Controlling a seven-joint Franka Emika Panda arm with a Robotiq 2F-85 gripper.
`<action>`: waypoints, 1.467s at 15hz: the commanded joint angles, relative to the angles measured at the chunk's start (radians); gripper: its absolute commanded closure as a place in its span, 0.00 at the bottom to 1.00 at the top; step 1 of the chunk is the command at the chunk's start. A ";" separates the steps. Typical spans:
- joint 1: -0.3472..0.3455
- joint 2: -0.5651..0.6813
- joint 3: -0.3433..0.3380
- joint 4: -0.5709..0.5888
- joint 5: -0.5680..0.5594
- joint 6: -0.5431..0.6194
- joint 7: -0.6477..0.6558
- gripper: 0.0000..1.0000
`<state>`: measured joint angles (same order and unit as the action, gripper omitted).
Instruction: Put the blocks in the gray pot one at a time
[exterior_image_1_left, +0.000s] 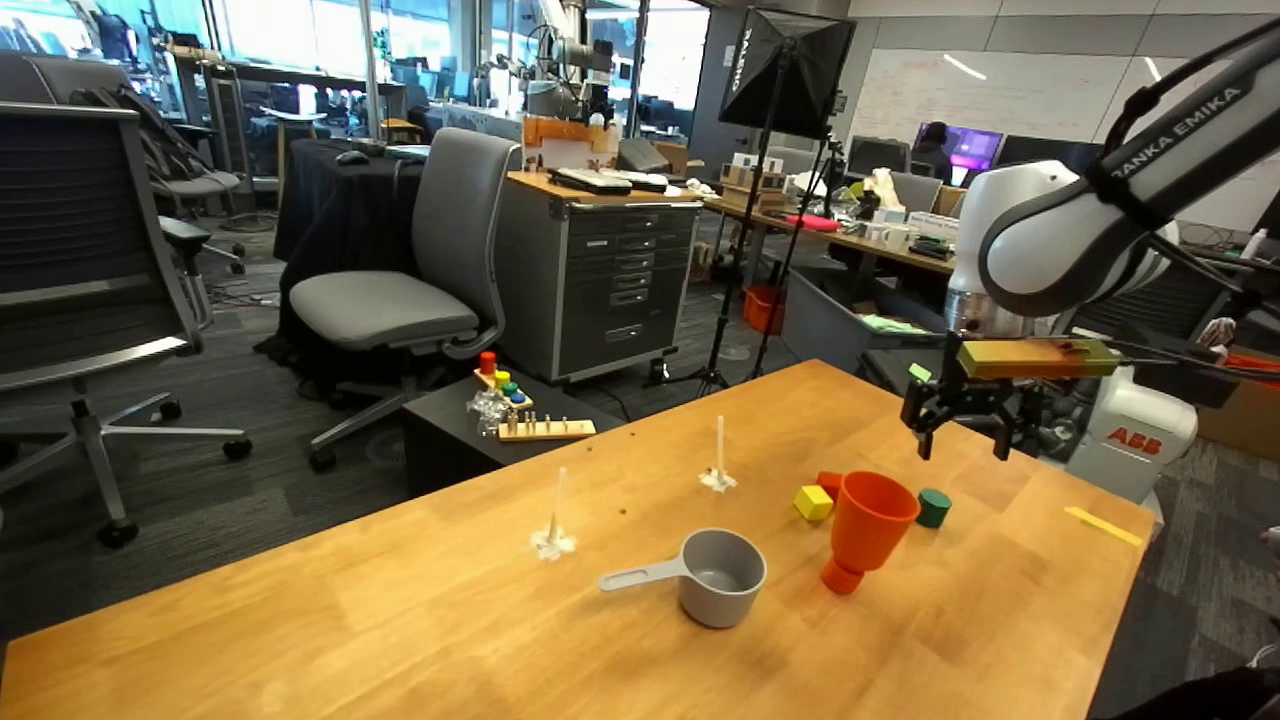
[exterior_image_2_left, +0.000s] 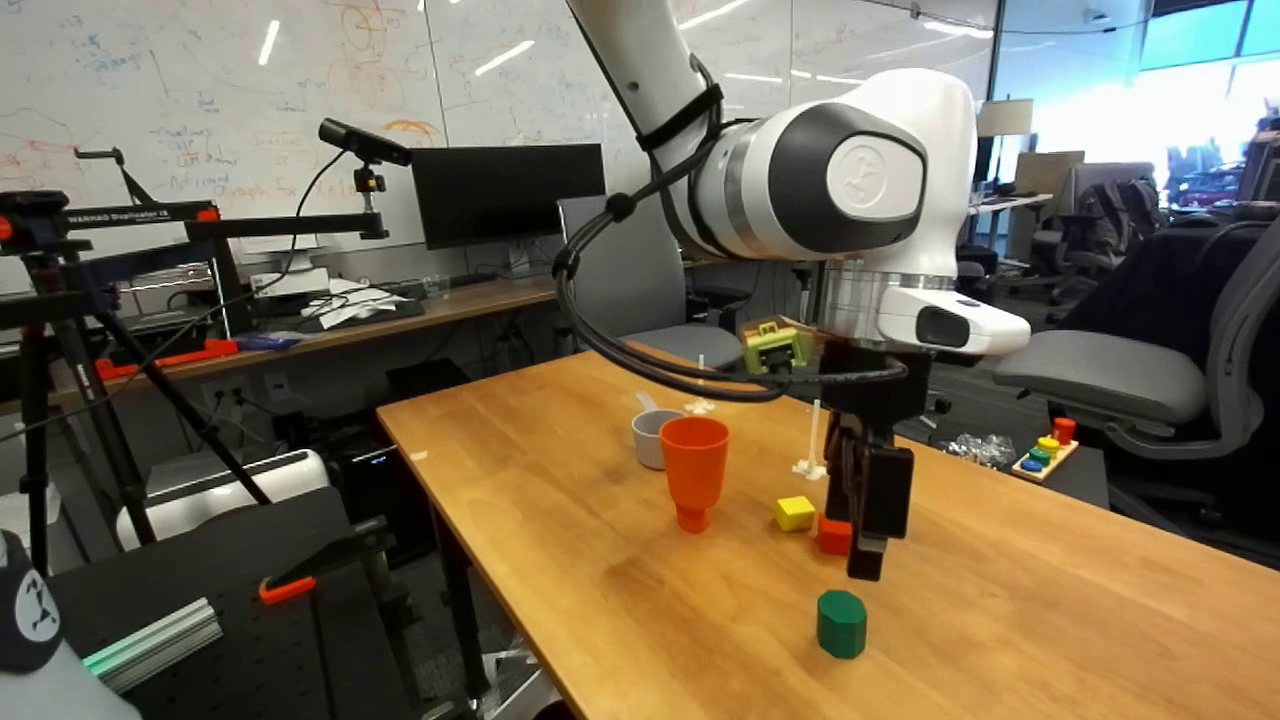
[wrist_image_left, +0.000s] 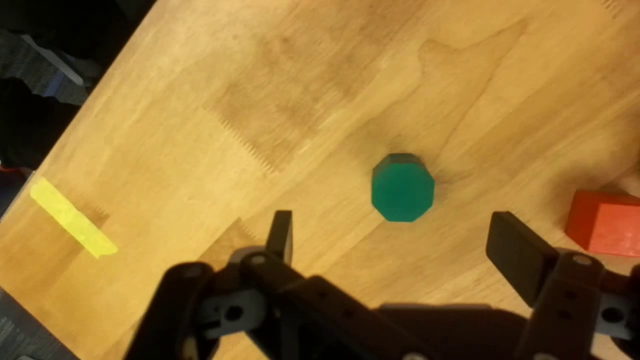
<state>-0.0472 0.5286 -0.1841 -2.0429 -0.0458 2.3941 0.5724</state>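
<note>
One green block (wrist_image_left: 402, 192) below claw (exterior_image_1_left: 963, 452)

Orange cup (exterior_image_1_left: 868, 525) stands upright on tbl (exterior_image_1_left: 400, 630), w/ yellow tape (exterior_image_1_left: 1103, 526) nr the tbl's edge (blk softbox (exterior_image_1_left: 750, 75) beyond).

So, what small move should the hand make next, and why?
Probably lower the open black hand a little toward the green eight-sided block. The hand hangs empty above the wooden table, and in the wrist view the block roughly lines up with the gap between the spread fingers. The block stands on the table outside the round, long-handled gray pot, so likely needs gripping.
</note>
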 joint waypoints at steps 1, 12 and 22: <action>0.021 0.062 -0.012 0.082 0.035 -0.048 0.029 0.00; 0.019 0.220 -0.022 0.232 0.092 -0.097 0.086 0.00; 0.004 0.198 -0.015 0.187 0.153 -0.110 0.103 0.27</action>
<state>-0.0388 0.7565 -0.1945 -1.8399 0.0757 2.3044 0.6683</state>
